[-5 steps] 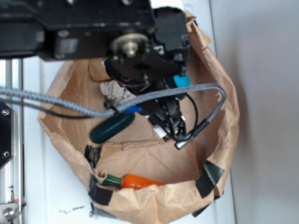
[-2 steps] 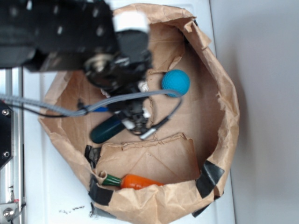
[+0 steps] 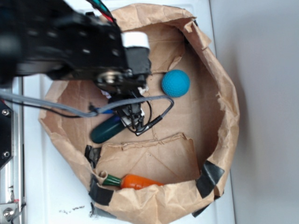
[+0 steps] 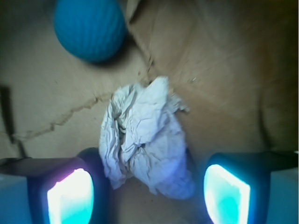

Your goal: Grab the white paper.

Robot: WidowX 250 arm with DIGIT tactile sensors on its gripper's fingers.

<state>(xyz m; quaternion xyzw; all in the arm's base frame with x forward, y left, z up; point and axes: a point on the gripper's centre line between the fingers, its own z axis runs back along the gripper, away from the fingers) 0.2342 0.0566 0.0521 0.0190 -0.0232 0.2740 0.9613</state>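
Note:
The white paper (image 4: 145,140) is a crumpled off-white wad lying on the brown bag floor, in the middle of the wrist view. My gripper (image 4: 148,193) is open, with one glowing pad on each side of the wad's near end and a gap on both sides. In the exterior view the arm and gripper (image 3: 130,116) hang over the left middle of the bag and hide the paper.
A blue ball (image 3: 175,83) lies right of the gripper, and shows at top left in the wrist view (image 4: 88,28). A dark green oblong object (image 3: 106,130) lies just left of the gripper. A toy carrot (image 3: 133,181) rests at the bag's front. The brown paper bag wall (image 3: 224,116) rings everything.
The arm has moved left across the bag, uncovering the blue ball and now covering the paper wad that showed earlier.

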